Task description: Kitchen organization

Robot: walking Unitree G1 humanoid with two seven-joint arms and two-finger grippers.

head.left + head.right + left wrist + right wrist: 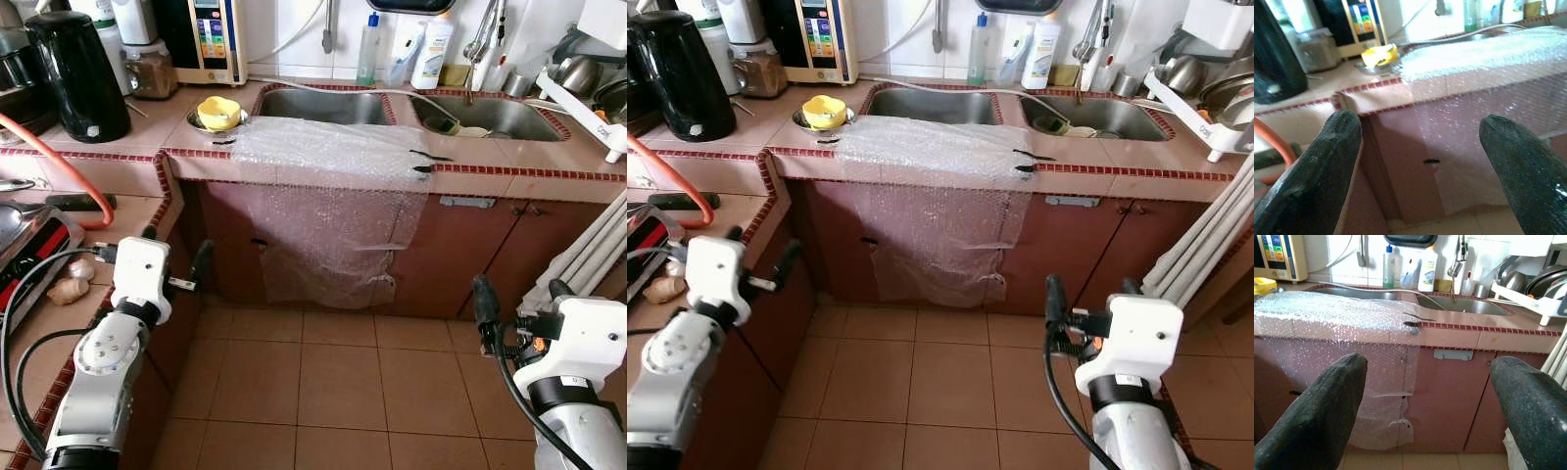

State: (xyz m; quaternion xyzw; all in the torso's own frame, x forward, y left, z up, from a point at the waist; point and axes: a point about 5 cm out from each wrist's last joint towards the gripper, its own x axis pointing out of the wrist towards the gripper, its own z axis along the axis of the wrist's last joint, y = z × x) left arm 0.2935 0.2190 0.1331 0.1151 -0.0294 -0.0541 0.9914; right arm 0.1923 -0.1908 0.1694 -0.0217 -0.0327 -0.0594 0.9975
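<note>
A sheet of bubble wrap (333, 186) lies over the tiled counter (509, 176) in front of the double sink (323, 106) and hangs down the brown cabinet front, held by bits of black tape. A yellow bowl (218, 111) sits in a metal dish left of the sink. My left gripper (176, 250) is open and empty, low beside the left counter corner. My right gripper (521, 292) is open and empty too, held low before the cabinet doors. Along the wrist views, the left gripper (1420, 142) and right gripper (1430, 382) both face the hanging wrap.
A black kettle (78, 73) and appliances stand at the back left. An orange hose (69, 162) arcs over the left counter by a stove (24, 245). Bottles (432, 49) line the sink's back. A white curtain hangs at the right. Tiled floor (323, 382) lies ahead.
</note>
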